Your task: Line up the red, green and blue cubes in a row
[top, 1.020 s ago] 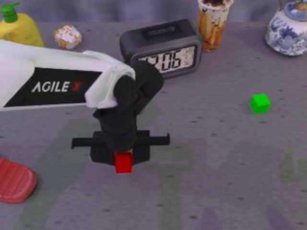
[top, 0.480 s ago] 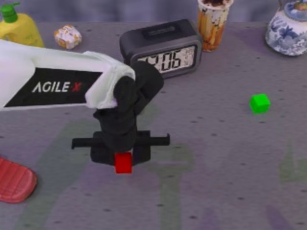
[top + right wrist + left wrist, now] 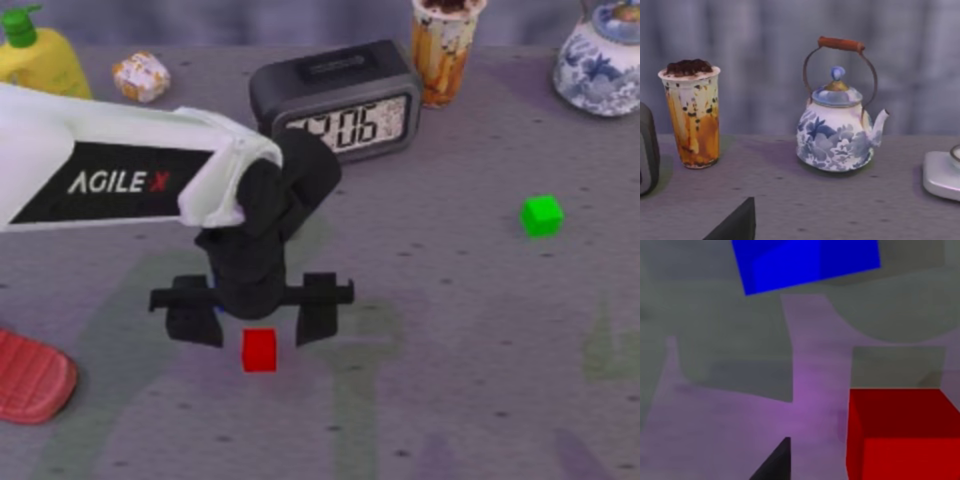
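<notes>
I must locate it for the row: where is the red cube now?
In the top view the red cube sits on the table, left of centre, between the open left gripper's fingers, below the clock.

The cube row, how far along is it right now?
Done: the small glossy red cube sits on the table beside the deep blue cube, released. In hand: nothing; the left gripper hovers open over the red one. Left: the bright green cube sits alone, far right.

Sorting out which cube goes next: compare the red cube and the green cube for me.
The red cube is red and sits between the open fingers of the left gripper; the green cube is green and lies alone toward the table's right. The red one lies nearer the top view's bottom edge. Both are small, same-sized, and flat on the table.
</notes>
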You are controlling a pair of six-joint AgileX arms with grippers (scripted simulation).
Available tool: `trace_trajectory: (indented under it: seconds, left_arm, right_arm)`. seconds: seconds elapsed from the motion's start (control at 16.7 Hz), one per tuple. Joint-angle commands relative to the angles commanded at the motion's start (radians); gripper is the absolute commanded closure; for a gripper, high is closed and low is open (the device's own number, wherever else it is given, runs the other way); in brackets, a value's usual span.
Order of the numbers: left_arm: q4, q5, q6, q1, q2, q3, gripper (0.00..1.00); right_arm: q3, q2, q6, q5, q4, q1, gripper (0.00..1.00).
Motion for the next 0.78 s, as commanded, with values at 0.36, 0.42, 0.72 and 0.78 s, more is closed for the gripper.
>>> trace_trajectory:
  seconds: [0.36, 0.42, 0.72, 0.78]
  left_arm:
    - [0.0, 0.0, 0.0, 0.0, 0.0, 0.0, 0.0]
    - [0.0, 0.0, 0.0, 0.0, 0.0, 0.0, 0.0]
    - [-0.074, -0.001, -0.007, 0.006, -0.028, 0.047, 0.0]
    - [-0.113, -0.001, -0.009, 0.008, -0.041, 0.067, 0.0]
  right_arm:
    - [0.0, 0.0, 0.0, 0.0, 0.0, 0.0, 0.0]
    - [0.0, 0.0, 0.0, 0.0, 0.0, 0.0, 0.0]
    - [0.0, 0.0, 0.0, 0.0, 0.0, 0.0, 0.0]
    - [0.0, 0.0, 0.0, 0.0, 0.0, 0.0, 0.0]
